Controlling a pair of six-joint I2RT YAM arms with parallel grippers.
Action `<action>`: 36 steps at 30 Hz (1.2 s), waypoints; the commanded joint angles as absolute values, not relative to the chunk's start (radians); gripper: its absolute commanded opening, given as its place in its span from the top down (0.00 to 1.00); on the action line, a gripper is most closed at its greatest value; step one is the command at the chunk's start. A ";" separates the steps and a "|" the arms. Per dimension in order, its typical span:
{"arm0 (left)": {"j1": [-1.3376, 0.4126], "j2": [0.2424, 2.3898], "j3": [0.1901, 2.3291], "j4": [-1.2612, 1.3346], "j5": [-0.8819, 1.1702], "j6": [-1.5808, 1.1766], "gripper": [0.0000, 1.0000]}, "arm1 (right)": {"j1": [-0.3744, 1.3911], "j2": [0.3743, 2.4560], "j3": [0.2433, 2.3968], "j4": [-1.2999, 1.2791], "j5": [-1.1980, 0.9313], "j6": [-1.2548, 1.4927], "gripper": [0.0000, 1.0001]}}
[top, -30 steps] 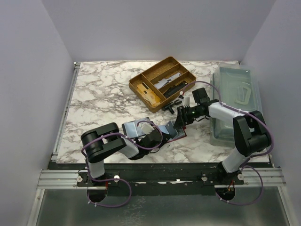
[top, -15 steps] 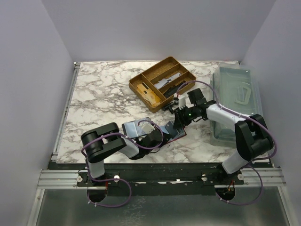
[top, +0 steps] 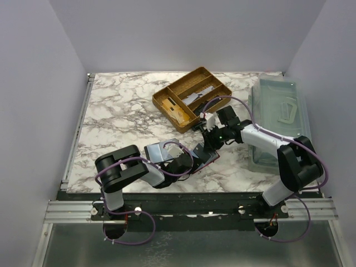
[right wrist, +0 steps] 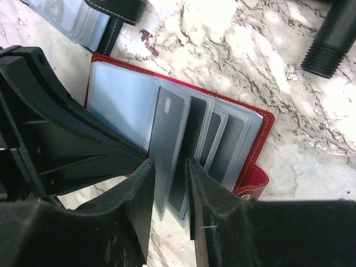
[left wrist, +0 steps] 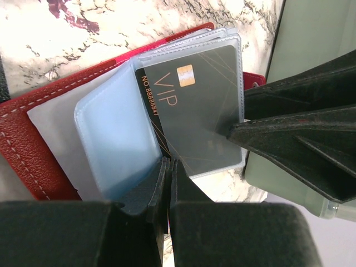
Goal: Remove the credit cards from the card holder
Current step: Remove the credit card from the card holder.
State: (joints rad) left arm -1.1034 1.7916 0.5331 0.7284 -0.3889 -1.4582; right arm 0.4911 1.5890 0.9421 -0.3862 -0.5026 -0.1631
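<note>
The red card holder (left wrist: 30, 147) lies open on the marble, its clear sleeves fanned out (right wrist: 262, 127). A dark credit card (left wrist: 192, 103) marked VIP sits in one sleeve. My left gripper (left wrist: 168, 167) is shut on the lower edge of a clear sleeve by the holder's spine. My right gripper (right wrist: 169, 167) stands open, one finger on either side of an upright sleeve holding a grey credit card (right wrist: 167, 125), with a gap still showing. In the top view both grippers meet over the holder (top: 213, 158), left gripper (top: 193, 159) and right gripper (top: 207, 146).
A second holder with a black cover and pale sleeves (top: 160, 150) lies just left of the red one. A brown divided tray (top: 192, 99) stands behind, with a black threaded part (right wrist: 332, 39) near it. A clear bin (top: 278, 119) lines the right edge.
My right gripper has turned a little in place over the card holder, and its jaws have narrowed around a sleeve. The left arm has held still.
</note>
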 commanded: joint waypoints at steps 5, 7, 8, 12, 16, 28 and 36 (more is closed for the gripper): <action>-1.111 1.791 0.496 0.571 -0.400 -1.443 0.97 | 0.511 1.619 0.943 -0.485 -0.498 -0.207 0.64; -1.111 1.785 0.491 0.571 -0.403 -1.445 0.97 | 0.511 1.604 0.942 -0.489 -0.525 -0.220 0.70; -1.110 1.784 0.490 0.571 -0.404 -1.444 0.97 | 0.511 1.593 0.940 -0.490 -0.545 -0.223 0.71; -1.110 1.782 0.491 0.571 -0.403 -1.442 0.97 | 0.512 1.578 0.933 -0.494 -0.605 -0.229 0.76; -1.109 1.778 0.492 0.571 -0.406 -1.435 0.96 | 0.512 1.642 0.959 -0.519 -0.641 -0.224 0.79; -1.109 1.695 0.447 0.593 -0.412 -1.391 0.85 | 0.480 1.672 0.984 -0.525 -0.703 -0.149 1.00; -1.088 1.625 0.274 0.964 -0.367 -1.284 0.51 | 0.440 1.649 0.981 -0.523 -0.853 -0.145 1.00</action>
